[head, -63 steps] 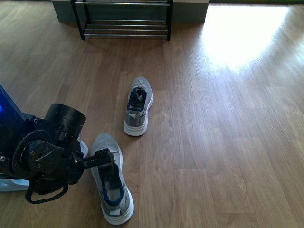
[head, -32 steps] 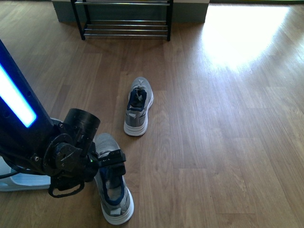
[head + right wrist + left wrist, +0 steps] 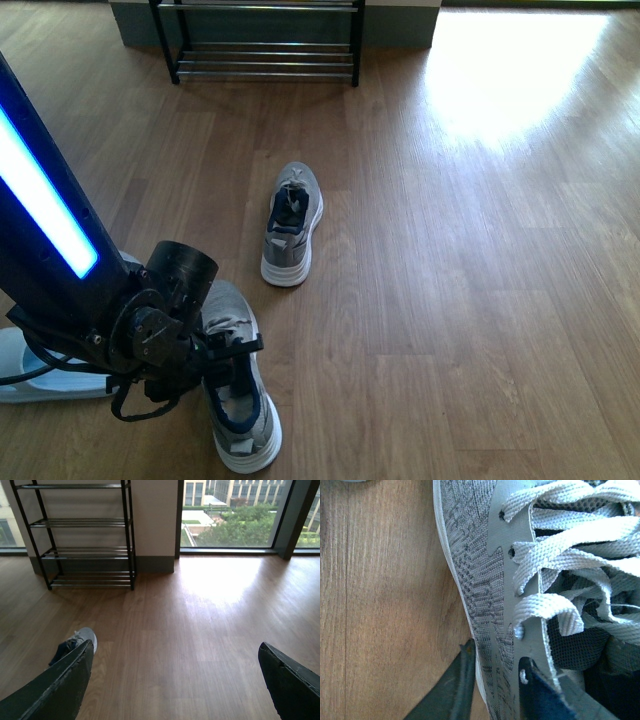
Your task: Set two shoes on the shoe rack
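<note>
Left end effector [image 3: 497, 655] astride white-soled grey knit sneaker [image 3: 470, 565]

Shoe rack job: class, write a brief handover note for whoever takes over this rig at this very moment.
Left gripper: astride the side wall of the near grey sneaker, one finger outside by the sole, one inside the opening; clamped or not, cannot tell.
Right gripper: open, empty, above the floor.
Things: both sneakers lie on the wooden floor, the far sneaker nearer the shoe rack; a pale blue slide lies by the left arm.
Done: no shoe on the rack.
Left: lift and rack two shoes.
</note>
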Controlling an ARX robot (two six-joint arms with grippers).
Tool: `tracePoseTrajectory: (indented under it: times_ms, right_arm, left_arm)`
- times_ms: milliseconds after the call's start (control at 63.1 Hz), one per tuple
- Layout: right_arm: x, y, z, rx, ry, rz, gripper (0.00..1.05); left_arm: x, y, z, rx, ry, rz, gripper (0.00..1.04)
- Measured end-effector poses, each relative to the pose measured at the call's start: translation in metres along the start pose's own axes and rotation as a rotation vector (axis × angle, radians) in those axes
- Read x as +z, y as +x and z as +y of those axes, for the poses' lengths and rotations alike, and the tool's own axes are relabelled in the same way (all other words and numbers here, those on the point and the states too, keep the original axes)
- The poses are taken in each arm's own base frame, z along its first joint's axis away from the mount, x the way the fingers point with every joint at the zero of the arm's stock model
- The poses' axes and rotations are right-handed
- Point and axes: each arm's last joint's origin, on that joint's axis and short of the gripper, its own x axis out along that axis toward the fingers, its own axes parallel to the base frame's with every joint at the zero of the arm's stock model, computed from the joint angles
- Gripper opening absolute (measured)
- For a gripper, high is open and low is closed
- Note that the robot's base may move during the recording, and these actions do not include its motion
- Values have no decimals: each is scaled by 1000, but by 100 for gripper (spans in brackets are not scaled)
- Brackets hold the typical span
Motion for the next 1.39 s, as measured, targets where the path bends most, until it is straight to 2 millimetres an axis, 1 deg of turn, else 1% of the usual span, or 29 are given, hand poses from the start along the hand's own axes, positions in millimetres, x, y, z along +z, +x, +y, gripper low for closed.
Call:
tracePoseTrajectory:
  times_ms: [32, 127, 253, 317, 380, 444, 491, 539, 554, 618, 697, 713, 745, 760, 824, 887, 919, 966, 1014, 1045, 1077, 1204, 1283, 1331, 1394]
  right_arm:
    - [0, 0, 0, 0, 0, 0, 96]
    - [0, 0, 0, 0, 0, 0, 96]
    - [0, 0, 0, 0, 0, 0, 96]
    - [0, 0, 0, 0, 0, 0, 96]
    - [0, 0, 0, 0, 0, 0, 96]
    - [0, 0, 0, 0, 0, 0, 96]
    - [0, 0, 0, 0, 0, 0, 96]
    - [0, 0, 0, 0, 0, 0, 96]
    - [0, 0, 0, 0, 0, 0, 96]
    - [0, 0, 0, 0, 0, 0, 96]
    - [0, 0, 0, 0, 0, 0, 96]
    - [0, 0, 0, 0, 0, 0, 96]
    - [0, 0, 0, 0, 0, 0, 96]
    - [0, 0, 0, 0, 0, 0, 96]
    - [0, 0, 0, 0, 0, 0, 96]
    - [0, 0, 0, 0, 0, 0, 96]
    - [0, 0, 0, 0, 0, 0, 96]
    - [0, 0, 0, 0, 0, 0, 96]
    - [0, 0, 0, 0, 0, 0, 96]
    - [0, 0, 0, 0, 0, 0, 96]
    - [0, 0, 0, 0, 0, 0, 96]
    - [0, 0, 0, 0, 0, 0, 96]
    - [0, 0, 0, 0, 0, 0, 96]
    - [0, 0, 0, 0, 0, 0, 96]
    - [0, 0, 0, 0, 0, 0, 96]
  left_arm:
    - [0, 0, 0, 2, 0, -1, 17]
    - [0, 0, 0, 8, 0, -5, 1]
    - [-1, 0, 0, 10, 3, -11, 1]
    - [-2, -4, 1, 33, 4, -30, 1]
    - [-3, -13, 3, 60, 16, -68, 1]
    - [-1, -31, 5, 80, 33, -117, 1]
    - [4, -54, 6, 85, 36, -181, 1]
    - [13, -82, 7, 95, 42, -262, 1]
    - [18, -97, 8, 95, 36, -302, 1]
    - [25, -140, 11, 106, 35, -411, 1]
    - [24, -177, 17, 141, 24, -503, 1]
    - [22, -186, 19, 156, 20, -529, 1]
    - [19, -196, 22, 173, 14, -553, 1]
    - [15, -210, 27, 197, 1, -586, 1]
    - [2, -235, 38, 247, -28, -641, 1]
    - [-13, -257, 49, 293, -55, -680, 1]
    - [-19, -263, 52, 309, -61, -692, 1]
    - [-34, -278, 58, 344, -68, -719, 1]
    - [-47, -289, 61, 365, -63, -739, 1]
    - [-58, -299, 63, 381, -57, -762, 1]
    - [-64, -305, 63, 386, -53, -775, 1]
    - [-95, -338, 59, 392, -23, -867, 1]
    - [-119, -357, 57, 398, -20, -924, 1]
    - [-130, -362, 59, 398, -6, -930, 1]
    - [-133, -363, 60, 398, -19, -934, 1]
